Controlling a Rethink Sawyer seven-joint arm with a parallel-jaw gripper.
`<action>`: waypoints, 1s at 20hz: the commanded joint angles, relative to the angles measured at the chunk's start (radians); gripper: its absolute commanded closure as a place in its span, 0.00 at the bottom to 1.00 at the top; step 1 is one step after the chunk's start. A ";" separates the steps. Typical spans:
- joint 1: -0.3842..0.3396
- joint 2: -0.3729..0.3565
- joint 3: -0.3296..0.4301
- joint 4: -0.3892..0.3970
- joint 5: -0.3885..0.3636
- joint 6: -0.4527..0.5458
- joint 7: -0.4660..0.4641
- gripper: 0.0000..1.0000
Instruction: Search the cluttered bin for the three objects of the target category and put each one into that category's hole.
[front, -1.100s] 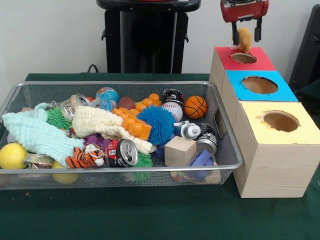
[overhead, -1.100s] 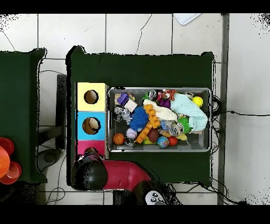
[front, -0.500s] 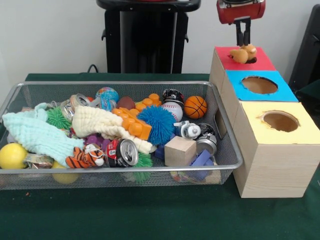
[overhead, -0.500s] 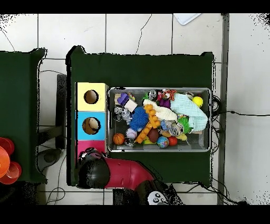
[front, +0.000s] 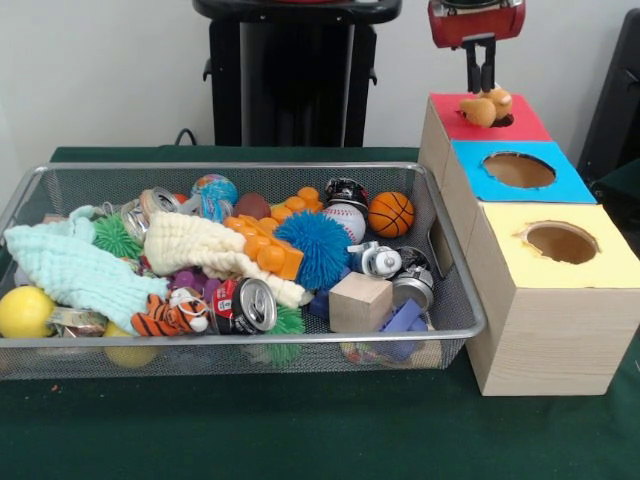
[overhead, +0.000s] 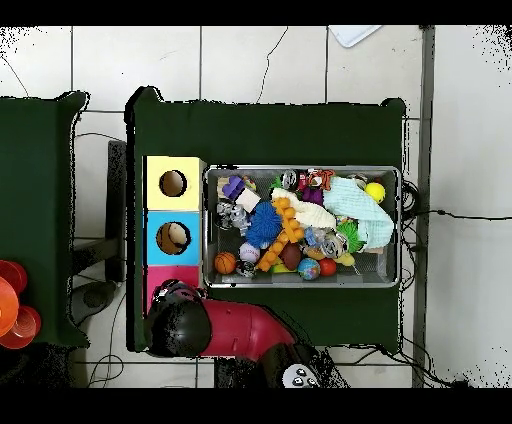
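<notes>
- Front view shows the gripper (front: 479, 76) above the red-topped box (front: 520, 127), its two dark fingers drawn close together with nothing between them.
- Task's thing: a small orange-tan plush toy (front: 487, 106) lies on the red hole (front: 500, 118), at about 9 o'clock on its rim. It sits high and looks lodged, not dropped through.
- Risk, as I judge it: soft fuzzy fabric can catch on the rough cut edge, so the toy may stay perched. A sideways brush could roll it off the box instead of in.
- Risk: a downward push would have to land on a rounded, yielding lump, which may squash or tip rather than sink.
- Overhead view hides the red hole under the arm's bulk, so the toy's seat cannot be checked there.
- Wire-mesh bin (front: 455, 270) holds mixed clutter: a spiky blue rubber ball (front: 313, 245) near centre, a pebbled mini basketball (front: 390, 213) at 2 o'clock, a smooth stitched baseball (front: 343, 219), a plain wooden cube (front: 360, 301) at 5 o'clock, a shiny dented soda can (front: 243, 305), a striped plush tiger (front: 168, 315) at 7 o'clock and a waffle-knit mint cloth (front: 75, 268) at 9 o'clock.
- Snag risk: the loose cloths drape over neighbours and could drag them on the next pick.
</notes>
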 joint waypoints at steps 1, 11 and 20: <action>0.036 -0.026 -0.081 -0.173 -0.065 0.160 0.096 1.00; 0.143 -0.029 -0.243 -0.405 -0.313 0.228 0.043 1.00; 0.143 -0.012 -0.250 -0.488 -0.403 0.238 0.033 1.00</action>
